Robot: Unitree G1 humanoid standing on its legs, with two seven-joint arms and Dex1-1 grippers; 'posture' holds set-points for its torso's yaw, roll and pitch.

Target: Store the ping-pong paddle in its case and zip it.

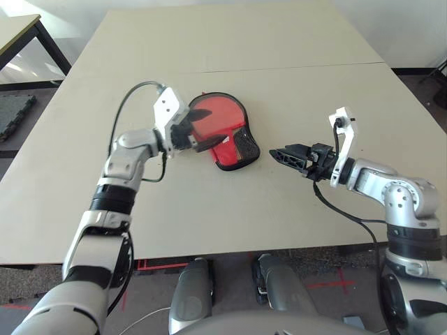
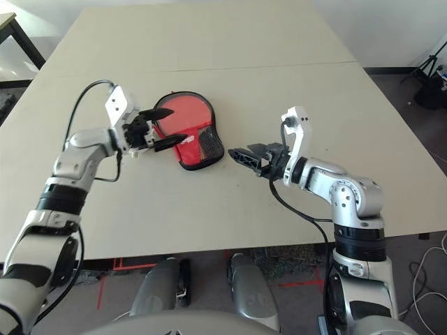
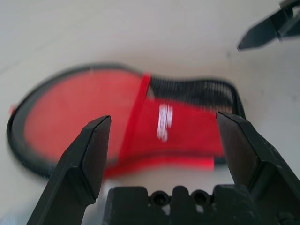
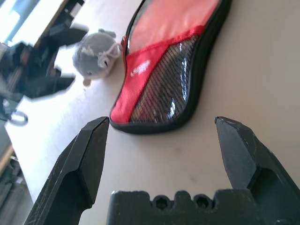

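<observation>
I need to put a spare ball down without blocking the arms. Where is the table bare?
The far half of the table beyond the case is bare, as is the near strip before it. Crowded: around the case, between left pincer and right pincer.

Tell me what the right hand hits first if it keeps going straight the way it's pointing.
Most likely the case: the open right hand points across the table at its narrow mesh-pocket end, with bare tabletop between. Depth is uncertain.
</observation>
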